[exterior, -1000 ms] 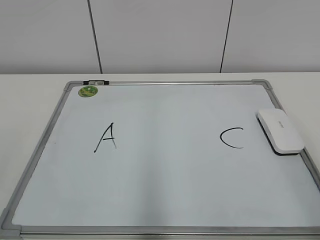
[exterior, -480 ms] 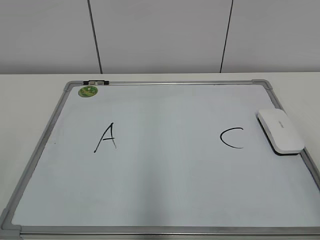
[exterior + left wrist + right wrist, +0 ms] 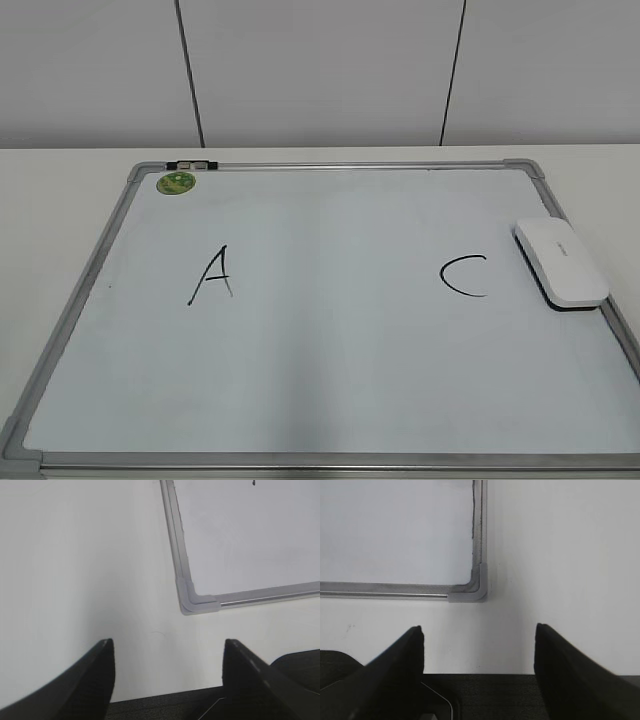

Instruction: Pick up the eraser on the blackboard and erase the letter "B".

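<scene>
The blackboard (image 3: 330,340) is a white dry-erase board with a grey frame, lying flat on the table. The white eraser (image 3: 560,262) lies on its right edge, just right of the black letter "C" (image 3: 464,276). The black letter "A" (image 3: 212,276) is on the left. No letter "B" shows; the board between A and C is blank. My left gripper (image 3: 167,647) is open and empty over the table by the board's near left corner (image 3: 197,600). My right gripper (image 3: 479,632) is open and empty by the near right corner (image 3: 472,592). Neither gripper shows in the exterior view.
A small round green magnet (image 3: 176,183) sits at the board's far left corner, next to a black and silver clip (image 3: 190,164) on the frame. White table surrounds the board; a pale wall stands behind it.
</scene>
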`<state>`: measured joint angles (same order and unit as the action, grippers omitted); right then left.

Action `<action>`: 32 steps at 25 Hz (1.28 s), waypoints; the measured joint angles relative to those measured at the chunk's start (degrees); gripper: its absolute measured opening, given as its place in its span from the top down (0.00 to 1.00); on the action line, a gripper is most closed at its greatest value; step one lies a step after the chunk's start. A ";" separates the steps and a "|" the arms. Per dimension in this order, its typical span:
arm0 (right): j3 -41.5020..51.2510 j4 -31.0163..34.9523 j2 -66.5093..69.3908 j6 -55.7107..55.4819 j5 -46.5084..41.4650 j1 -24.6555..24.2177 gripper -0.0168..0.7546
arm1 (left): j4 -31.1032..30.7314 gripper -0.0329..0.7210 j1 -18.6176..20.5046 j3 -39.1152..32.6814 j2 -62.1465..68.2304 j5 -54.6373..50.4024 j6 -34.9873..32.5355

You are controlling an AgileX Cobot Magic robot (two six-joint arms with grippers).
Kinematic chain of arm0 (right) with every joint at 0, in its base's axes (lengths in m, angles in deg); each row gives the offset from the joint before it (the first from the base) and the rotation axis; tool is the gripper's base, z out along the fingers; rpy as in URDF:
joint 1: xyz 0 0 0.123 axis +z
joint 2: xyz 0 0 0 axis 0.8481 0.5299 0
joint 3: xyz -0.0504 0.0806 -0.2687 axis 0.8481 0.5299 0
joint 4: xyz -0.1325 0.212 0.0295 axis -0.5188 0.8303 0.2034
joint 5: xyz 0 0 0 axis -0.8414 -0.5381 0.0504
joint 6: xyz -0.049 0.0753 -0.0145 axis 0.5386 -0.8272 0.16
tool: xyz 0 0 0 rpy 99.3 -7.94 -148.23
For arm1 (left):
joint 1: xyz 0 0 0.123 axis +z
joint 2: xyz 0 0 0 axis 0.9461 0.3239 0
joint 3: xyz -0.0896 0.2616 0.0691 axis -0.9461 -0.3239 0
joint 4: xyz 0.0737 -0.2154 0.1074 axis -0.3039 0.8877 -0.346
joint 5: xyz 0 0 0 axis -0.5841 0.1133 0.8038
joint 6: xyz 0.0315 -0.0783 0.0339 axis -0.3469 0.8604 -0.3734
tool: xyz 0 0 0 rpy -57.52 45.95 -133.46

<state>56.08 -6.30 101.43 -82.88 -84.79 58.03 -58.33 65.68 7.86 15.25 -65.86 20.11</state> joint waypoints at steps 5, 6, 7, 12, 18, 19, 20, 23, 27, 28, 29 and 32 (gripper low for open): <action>0.00 0.00 0.00 0.00 -0.09 0.00 0.29 | 0.00 0.31 0.00 0.00 0.00 0.00 0.00; 0.00 0.00 0.00 0.00 -0.09 0.00 0.29 | 0.00 0.31 0.00 0.00 0.00 0.00 0.00; 0.00 0.00 0.00 0.00 -0.09 0.00 0.29 | 0.00 0.31 0.00 0.00 0.00 0.00 0.00; 0.00 0.00 0.00 0.00 -0.09 0.00 0.29 | 0.00 0.31 0.00 0.00 0.00 0.00 0.00; 0.00 0.00 -1.02 0.00 -0.09 0.00 0.29 | 0.00 0.31 0.13 0.00 -1.93 0.00 0.00; 0.00 0.00 -1.78 0.00 -0.09 0.00 0.29 | 0.00 0.31 0.53 0.00 -2.76 0.00 0.00; 0.00 0.00 -2.55 0.00 -0.09 -0.02 0.29 | 0.00 0.31 0.95 0.00 -3.48 0.00 0.00; 0.00 0.00 -5.74 0.00 -0.23 -0.22 0.29 | 0.00 0.31 3.09 0.00 -6.50 0.00 0.00; 0.00 0.00 -10.26 0.00 -0.50 -0.26 0.29 | 0.00 0.33 5.35 0.00 -10.51 0.00 0.00; 0.00 0.00 -11.23 0.00 -0.62 -0.26 0.29 | 0.00 0.33 5.56 0.00 -11.51 0.00 0.00; 0.00 -0.10 -12.57 0.00 -0.62 -0.26 0.29 | 0.00 0.33 5.56 0.00 -12.46 0.00 0.00; 0.00 -0.10 -16.01 0.00 -0.70 -0.26 0.29 | 0.00 0.33 5.80 0.00 -14.89 -0.24 0.00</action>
<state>56.08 -6.40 85.42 -82.88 -85.48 57.77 -58.33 71.47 7.86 0.36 -66.10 20.11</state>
